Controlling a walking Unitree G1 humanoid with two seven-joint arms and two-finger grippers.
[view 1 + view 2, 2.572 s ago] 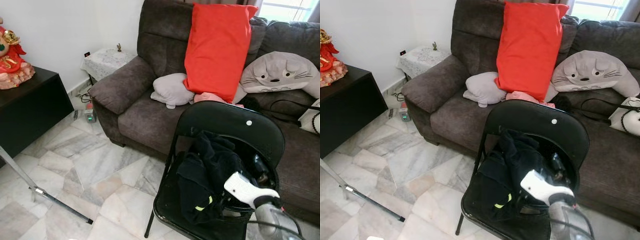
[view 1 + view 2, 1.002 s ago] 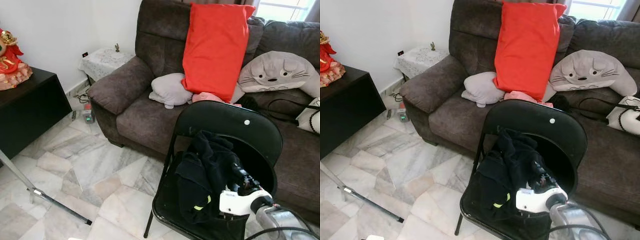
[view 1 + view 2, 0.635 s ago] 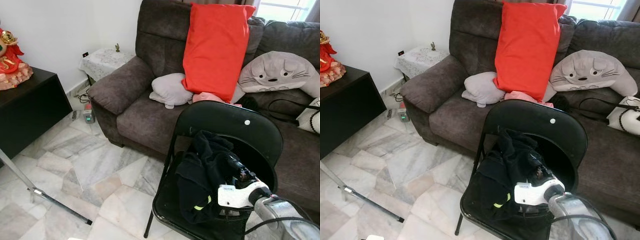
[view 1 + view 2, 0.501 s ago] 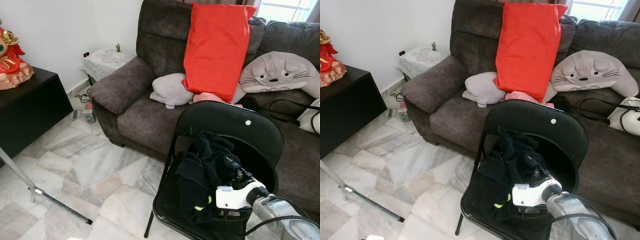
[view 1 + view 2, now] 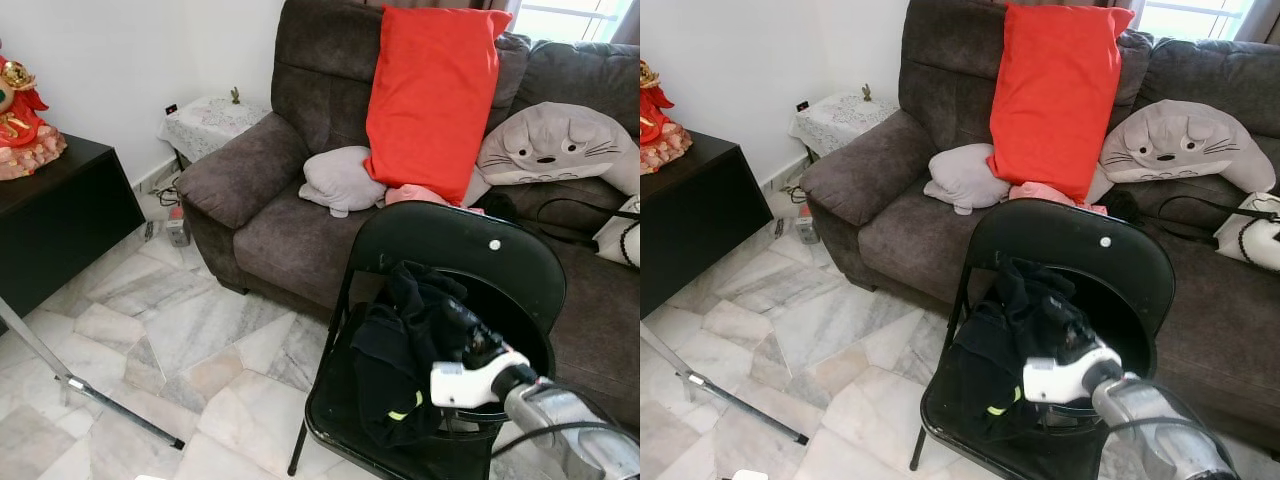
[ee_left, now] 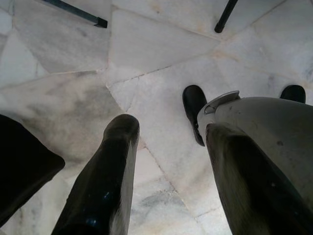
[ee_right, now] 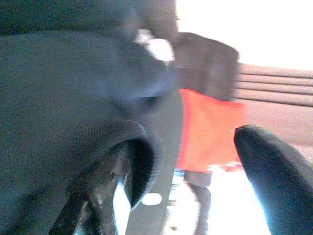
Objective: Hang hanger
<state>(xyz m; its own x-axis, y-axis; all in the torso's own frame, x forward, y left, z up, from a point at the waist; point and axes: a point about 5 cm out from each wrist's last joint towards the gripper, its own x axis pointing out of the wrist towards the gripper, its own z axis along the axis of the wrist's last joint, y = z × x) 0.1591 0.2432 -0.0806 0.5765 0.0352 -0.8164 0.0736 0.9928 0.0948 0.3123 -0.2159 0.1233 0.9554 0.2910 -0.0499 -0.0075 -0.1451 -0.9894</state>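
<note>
Marble floor [image 5: 150, 330] lies at left, where the idle left gripper [image 6: 161, 161] hangs with fingers apart. Centre-right, the dark garment [image 5: 405, 345] remains heaped on the black folding chair [image 5: 460, 250]; the hanger's own position cannot be determined. The right gripper [image 5: 462, 340] presses into the garment, fingers spread, one under the collar; hanging is judged not begun. No legible markings.

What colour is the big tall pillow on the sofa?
The pillow is bright red, clearest in the left eye view.

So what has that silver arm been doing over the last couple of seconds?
The right gripper has swung in from the chair's right side into the black clothing heaped on the black folding chair. Its fingers look open; no clear grasp yet. The chair, clothing, sofa and cushions have stayed put.
</note>
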